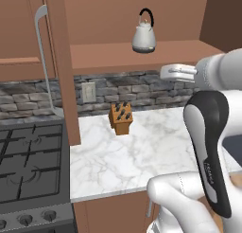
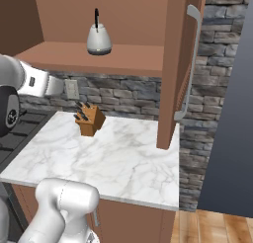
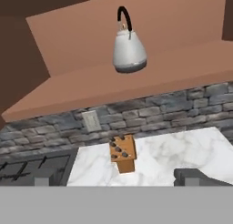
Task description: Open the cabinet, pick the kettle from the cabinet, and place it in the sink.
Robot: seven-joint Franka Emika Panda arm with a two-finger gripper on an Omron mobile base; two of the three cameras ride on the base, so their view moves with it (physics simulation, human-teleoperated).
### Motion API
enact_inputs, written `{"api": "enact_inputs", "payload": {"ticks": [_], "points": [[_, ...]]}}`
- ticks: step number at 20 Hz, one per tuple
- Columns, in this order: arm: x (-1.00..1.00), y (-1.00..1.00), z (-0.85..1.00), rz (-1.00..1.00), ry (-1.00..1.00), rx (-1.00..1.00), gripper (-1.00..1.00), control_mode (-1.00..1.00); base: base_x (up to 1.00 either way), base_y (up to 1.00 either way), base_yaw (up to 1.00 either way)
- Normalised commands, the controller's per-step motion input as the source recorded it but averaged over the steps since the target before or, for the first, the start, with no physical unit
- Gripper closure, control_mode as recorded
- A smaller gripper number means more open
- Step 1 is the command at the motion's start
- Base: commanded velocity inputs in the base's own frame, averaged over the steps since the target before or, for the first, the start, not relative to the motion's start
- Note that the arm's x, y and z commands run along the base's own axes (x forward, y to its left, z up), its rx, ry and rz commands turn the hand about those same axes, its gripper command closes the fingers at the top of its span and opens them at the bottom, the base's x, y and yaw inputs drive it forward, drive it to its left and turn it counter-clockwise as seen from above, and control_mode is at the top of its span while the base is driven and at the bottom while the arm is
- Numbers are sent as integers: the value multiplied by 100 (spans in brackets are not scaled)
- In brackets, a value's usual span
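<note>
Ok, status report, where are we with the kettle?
Gripper open, empty. Cabinet doors open, kettle upright on shelf. Path to it clear.

We see even, soft, fairly bright light in all three views, with no visible lamp. The marble counter (image 1: 142, 156) is the brightest surface and shows no glare. The kettle (image 1: 144, 37) carries a pale sheen on its metal body and casts only a faint dark patch on the shelf directly beneath it. The cabinet (image 2: 123, 20) interior behind the kettle darkens toward its upper corners. The knife block (image 3: 123, 153), below the kettle, throws a weak shadow on the counter. Everything is slightly blurred, without edge distortion; the stone wall texture looks slightly coarse.
</note>
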Motion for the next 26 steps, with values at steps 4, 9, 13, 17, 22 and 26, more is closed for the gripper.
{"api": "enact_inputs", "payload": {"ticks": [4,9,13,17,22,26], "points": [[9,-12,10,0,0,-11,-100,-100,0,0,0],[9,-15,10,0,0,-3,-100,-100,0,0,0],[13,-13,9,0,-2,0,-100,-100,0,0,0],[13,-13,10,3,-9,0,-100,-100,0,0,0],[20,-5,9,1,-8,0,-100,-100,0,0,0],[25,-5,9,0,-11,0,-100,-100,0,0,0]]}}
